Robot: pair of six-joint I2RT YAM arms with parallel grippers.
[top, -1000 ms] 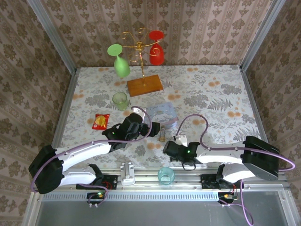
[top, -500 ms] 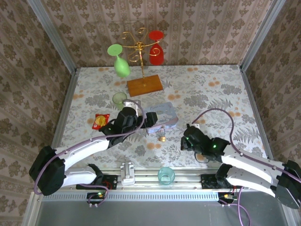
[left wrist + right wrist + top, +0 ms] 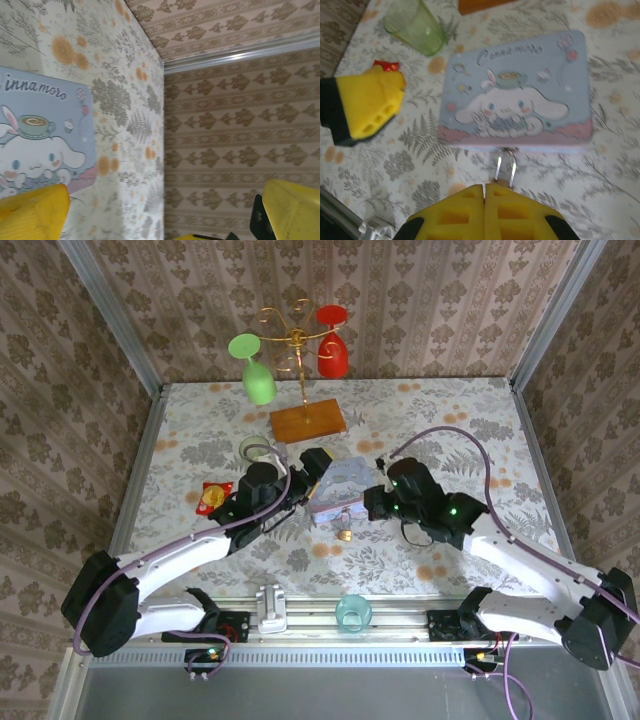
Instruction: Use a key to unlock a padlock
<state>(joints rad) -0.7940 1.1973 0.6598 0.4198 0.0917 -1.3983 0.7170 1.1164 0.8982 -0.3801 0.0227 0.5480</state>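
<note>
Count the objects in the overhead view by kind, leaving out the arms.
goblets: 2, green goblet and red goblet
cups: 2, green tumbler and teal cup
rack: 1
tin: 1
padlock: 1
packet: 1
total: 8

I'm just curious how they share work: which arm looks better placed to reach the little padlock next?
Probably the right. The right gripper, shut, points straight at the padlock beside the blue tin; the left gripper is open at the tin's left end, farther away.
</note>
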